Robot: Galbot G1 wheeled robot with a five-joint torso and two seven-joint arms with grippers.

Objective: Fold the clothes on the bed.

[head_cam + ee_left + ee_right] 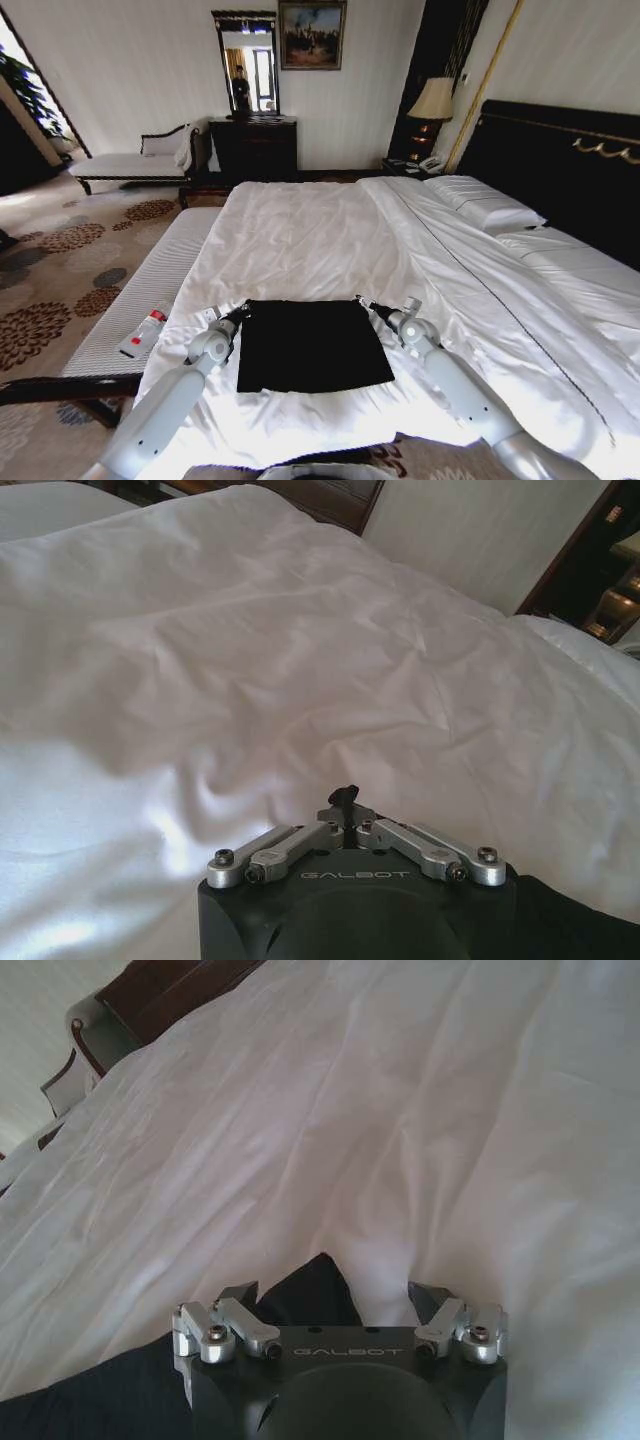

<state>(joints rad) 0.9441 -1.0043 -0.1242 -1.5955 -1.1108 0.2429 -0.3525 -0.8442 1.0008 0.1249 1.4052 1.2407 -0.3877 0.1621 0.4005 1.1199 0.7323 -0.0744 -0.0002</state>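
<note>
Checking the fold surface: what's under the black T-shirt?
The T-shirt lies flat on the bed's white duvet, which shows all around it. Left gripper and right gripper sit at its far corners. Whatever lies directly beneath the fabric is covered.

I note a long striped bench (150, 300) beside the left arm, with a small red-and-white bottle (143, 333) lying on its cushion (label unreadable). Beyond it, patterned carpet (60, 250) and a white chaise (135, 160). Farther off: dark dresser (253, 147), mirror (246, 62), framed painting (312, 33), lit lamp (432, 102).
</note>
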